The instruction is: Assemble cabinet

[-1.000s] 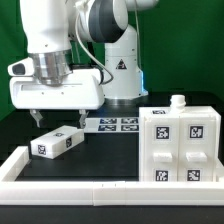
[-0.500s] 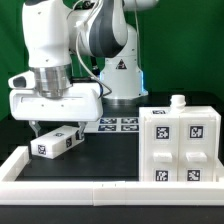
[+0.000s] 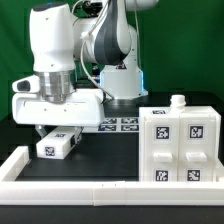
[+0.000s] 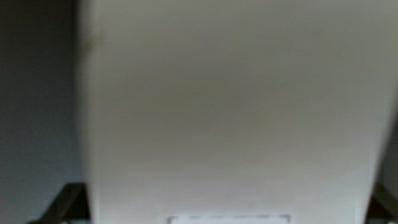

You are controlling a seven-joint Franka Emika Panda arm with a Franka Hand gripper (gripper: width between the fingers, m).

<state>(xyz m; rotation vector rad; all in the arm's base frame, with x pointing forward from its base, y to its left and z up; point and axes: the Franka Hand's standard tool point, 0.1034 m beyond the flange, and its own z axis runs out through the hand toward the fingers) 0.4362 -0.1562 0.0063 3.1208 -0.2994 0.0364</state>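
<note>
1. Cabinet body (image 3: 180, 145), a white boxy unit, stood on the dark worktop (image 3: 110, 158) at the exterior view's right. It had a small knob (image 3: 177, 101) on its top.
2. Its front carried several black-and-white square tags, and another lay on its top face. Their patterns were too small to read.
3. A loose cabinet part (image 3: 57, 146), a small white block, lay on the worktop at the exterior view's left, well apart from the body. One tag showed on its near end.
4. A triangular warning sticker (image 3: 120, 65) sat on the arm's base, its symbol too small to make out.
5. The marker board (image 3: 118, 124) lay flat behind, between the block and the body, showing a row of tags.
6. The arm reached straight down, with the gripper (image 3: 57, 132) low over the block and its broad white hand level.
7. A dark finger (image 3: 38, 128) showed just beside the block. The fingers were pinching it.
8. In the wrist view, the part's plain white surface (image 4: 231, 100) filled nearly the whole picture.
9. A long white border rail (image 3: 70, 187) ran along the front.
</note>
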